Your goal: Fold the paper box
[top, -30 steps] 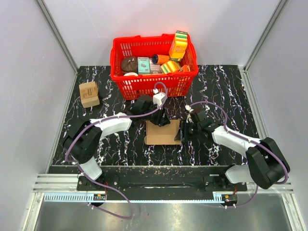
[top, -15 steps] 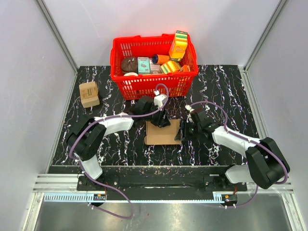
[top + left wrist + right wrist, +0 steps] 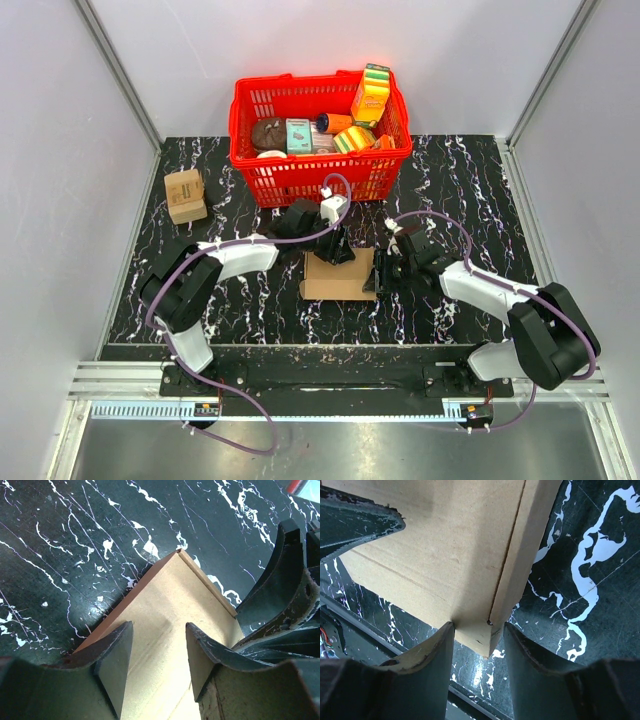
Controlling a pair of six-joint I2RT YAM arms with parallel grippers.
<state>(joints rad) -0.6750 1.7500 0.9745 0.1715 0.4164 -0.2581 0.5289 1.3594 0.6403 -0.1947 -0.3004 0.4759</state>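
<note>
From above, the flat brown cardboard paper box lay on the black white-veined table, in front of the red plastic basket. The left pincer stood at its far edge and the right pincer at its right edge.

In the left wrist view, the left pincer was half parted over the panel and clamped nothing that I could see.

In the right wrist view, the right pincer stood half parted astride a corner with a narrow folded flap, not pinching it.

I judged the sheet light and thin, stiff in its panels but weak at the creases, and likely to slide on the table. I would take a flap by its free edge.
</note>
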